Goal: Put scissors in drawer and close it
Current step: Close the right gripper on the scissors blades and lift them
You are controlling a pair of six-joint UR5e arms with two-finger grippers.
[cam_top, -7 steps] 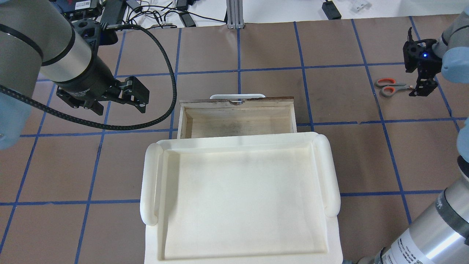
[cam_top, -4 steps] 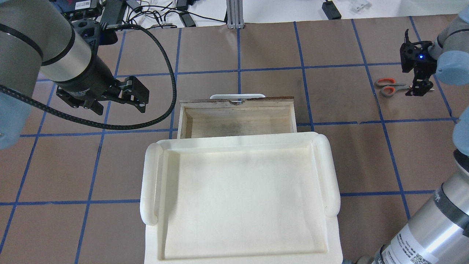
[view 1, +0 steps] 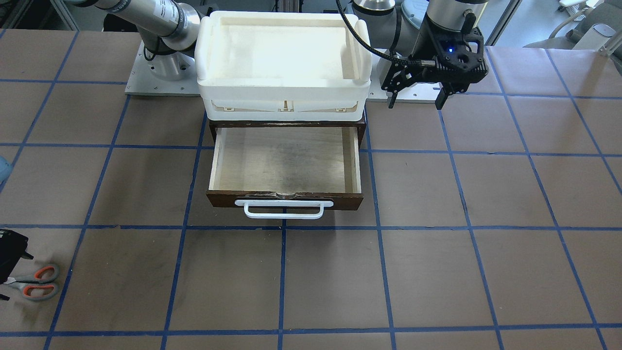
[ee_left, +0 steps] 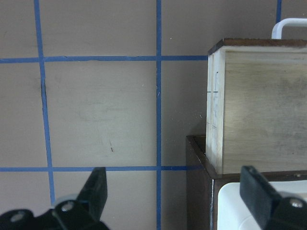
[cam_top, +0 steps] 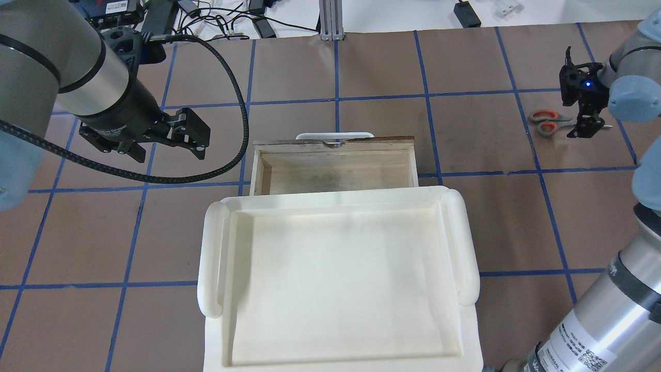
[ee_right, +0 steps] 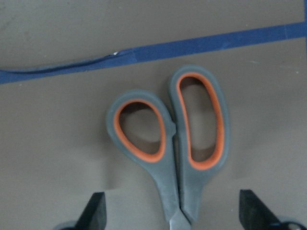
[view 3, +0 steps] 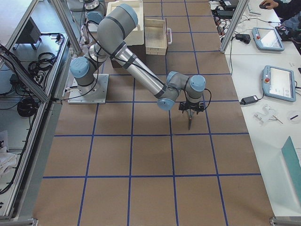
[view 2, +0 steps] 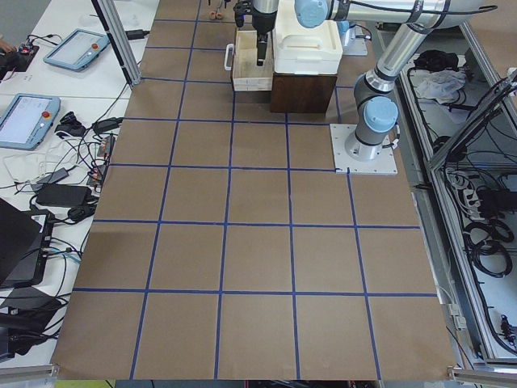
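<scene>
right hand (ee_right: 175, 218) spread wide, holding nothing, hangs over the scissors (ee_right: 177, 143), which lie flat on the counter (cam_top: 516, 222) below the gap between its fingers. left hand (ee_left: 175, 191), also wide and empty, hovers just beside the open drawer (ee_left: 259, 105).

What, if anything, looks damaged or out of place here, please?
The drawer has a chip in the top of its dark front edge, just above the white handle: ragged pale wood shows there. Nothing else stands out.
</scene>
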